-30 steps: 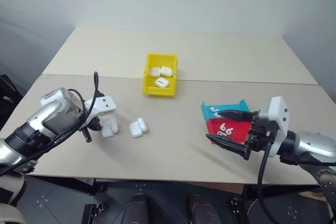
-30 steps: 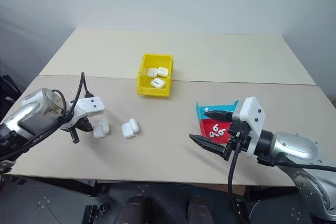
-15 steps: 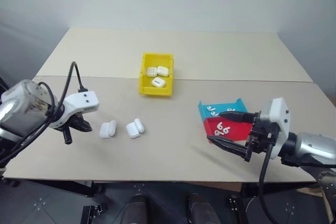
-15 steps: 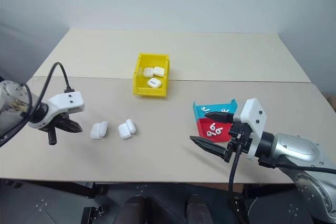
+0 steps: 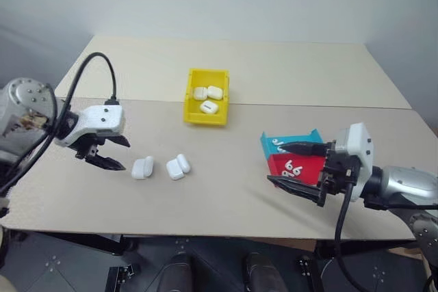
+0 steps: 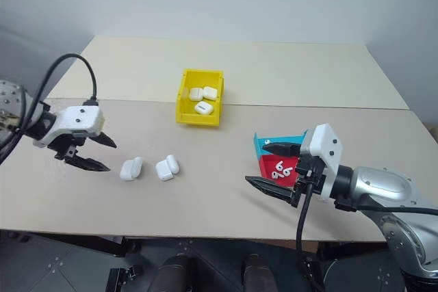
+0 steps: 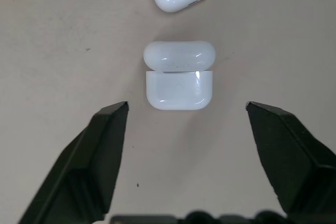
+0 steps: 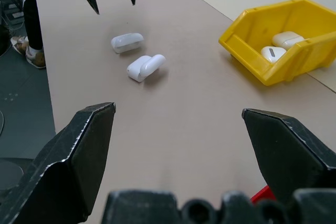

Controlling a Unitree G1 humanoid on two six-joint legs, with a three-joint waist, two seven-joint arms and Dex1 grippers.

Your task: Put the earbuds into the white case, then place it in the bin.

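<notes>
Hovering just left of two white cases on the table (image 5: pixel 226 189), my left gripper (image 5: pixel 111 153) has its black fingers spread apart with nothing between them. The nearer white case (image 5: pixel 142 167) lies with its lid hinged open; the second case (image 5: pixel 178 166) sits just to its right. My right gripper (image 5: pixel 298 166) is spread wide and empty, in front of the teal tray (image 5: pixel 274 143) and red tray (image 5: pixel 308 166) holding the earbuds (image 5: pixel 294 167). Farther off, the yellow bin (image 5: pixel 207 98) holds three more cases.
</notes>
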